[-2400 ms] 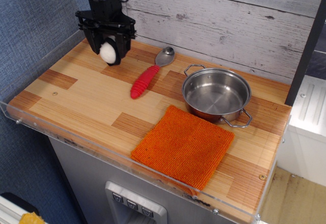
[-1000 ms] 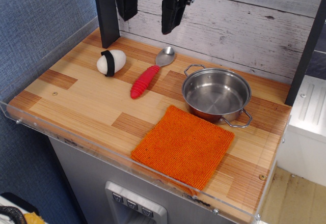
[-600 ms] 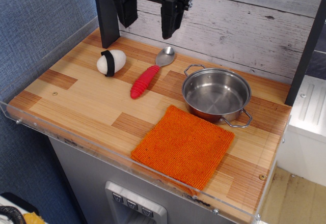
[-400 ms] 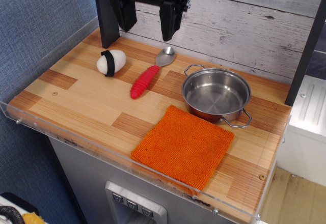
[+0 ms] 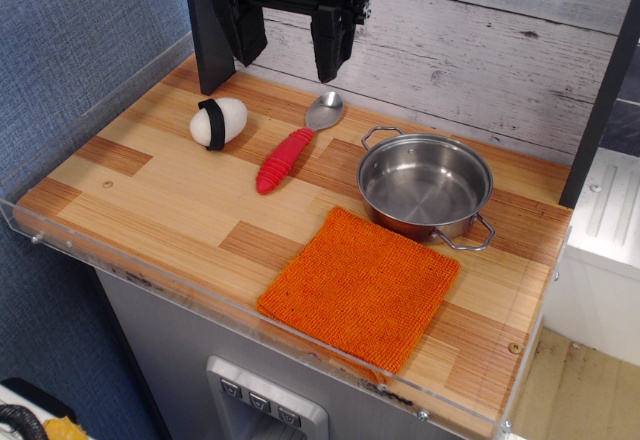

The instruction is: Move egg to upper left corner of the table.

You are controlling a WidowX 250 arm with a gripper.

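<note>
The white egg point(image 5: 219, 122) with a black band lies on its side on the wooden table point(image 5: 170, 195), near the far left corner. My gripper point(image 5: 288, 52) hangs high above the table at the back, up and to the right of the egg. Its two black fingers point(image 5: 330, 48) stand wide apart with nothing between them. The egg is free of the gripper.
A red-handled metal spoon point(image 5: 290, 150) lies just right of the egg. A steel pot point(image 5: 425, 186) stands at the right back. An orange knitted cloth point(image 5: 362, 285) lies at the front right. A black post point(image 5: 208, 30) stands behind the egg. A clear acrylic rim point(image 5: 200, 305) edges the table.
2.4 s ago the gripper held the egg low over the far left corner. It has let the egg go onto the table, opened and risen, drifting slightly left in the last second.
</note>
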